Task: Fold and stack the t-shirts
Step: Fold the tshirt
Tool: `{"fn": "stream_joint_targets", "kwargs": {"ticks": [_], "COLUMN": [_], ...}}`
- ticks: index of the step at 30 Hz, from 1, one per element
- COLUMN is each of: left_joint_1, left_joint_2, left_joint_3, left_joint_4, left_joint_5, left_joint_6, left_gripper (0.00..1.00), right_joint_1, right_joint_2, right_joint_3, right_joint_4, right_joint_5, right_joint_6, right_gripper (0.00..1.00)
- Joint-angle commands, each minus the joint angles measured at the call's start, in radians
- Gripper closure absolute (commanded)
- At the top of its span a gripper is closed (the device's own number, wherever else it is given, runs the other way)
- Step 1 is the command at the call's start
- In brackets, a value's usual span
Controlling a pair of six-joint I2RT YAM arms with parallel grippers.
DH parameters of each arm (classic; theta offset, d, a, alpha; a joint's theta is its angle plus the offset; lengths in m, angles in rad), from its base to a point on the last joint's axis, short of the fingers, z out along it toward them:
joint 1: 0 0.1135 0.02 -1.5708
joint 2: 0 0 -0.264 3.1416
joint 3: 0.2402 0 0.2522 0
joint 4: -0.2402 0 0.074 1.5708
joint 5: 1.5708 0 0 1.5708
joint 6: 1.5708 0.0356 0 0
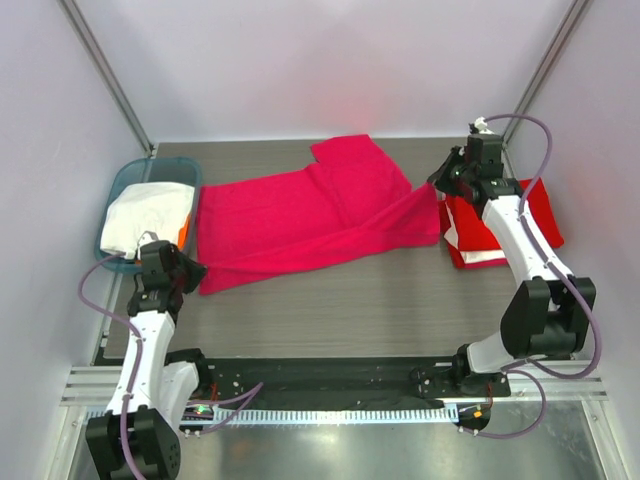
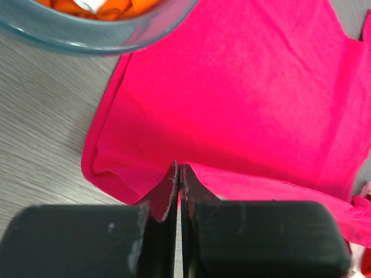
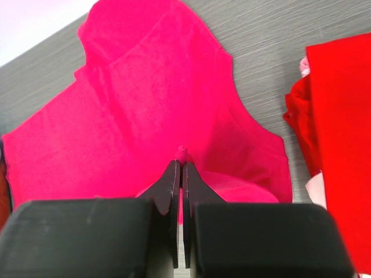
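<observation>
The pink shirt (image 1: 310,215) lies spread across the middle of the table (image 1: 380,300), rumpled, with one sleeve folded up toward 12 o'clock and its long lower edge running from 8 o'clock to 3 o'clock. The left gripper (image 1: 190,272) sits at the shirt's 8 o'clock corner. Its jaws are pressed together on the hem, and the cloth rises in a small ridge to meet the tips. The right gripper (image 1: 437,185) is at the shirt's 3 o'clock end, jaws likewise closed tight, with a nub of pink cloth poking out just above the tips and the fabric tented up around them. Between the two grippers the near edge of the shirt lies doubled over on itself. At 3 o'clock on the table, just beyond the right gripper, lies a red stack (image 1: 535,215) with a strip of white showing at its near edge. At 9 o'clock stands the basket (image 1: 125,180), touching the pink shirt's left edge. A white shirt (image 1: 145,215) is heaped inside it, with something orange beside that.
</observation>
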Motion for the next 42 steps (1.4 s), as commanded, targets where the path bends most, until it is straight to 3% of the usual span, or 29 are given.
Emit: {"fn": "stream_joint_targets", "kwargs": {"ticks": [1,23,42], "left_joint_1": [0.003,0.004,0.003], "left_joint_2": [0.020,0.159,0.210], "left_joint_3": [0.038,0.050,0.058], "left_joint_4": [0.052,0.161,0.214], "left_joint_5": [-0.057,-0.019,-0.057], "left_joint_6": [0.058,0.074,0.088], "left_gripper": [1.00,1.00,1.00], "right_joint_1": [0.015,0.047,0.046], "right_joint_2": [0.036,0.240,0.338], "right_joint_3": [0.084,0.368,0.441], "right_joint_4": [-0.013,-0.123,-0.131], "right_joint_5": [-0.017,0.073,0.052], "right_joint_6": [-0.035,-0.066,-0.066], "right_gripper": [0.99,0.99,0.99]}}
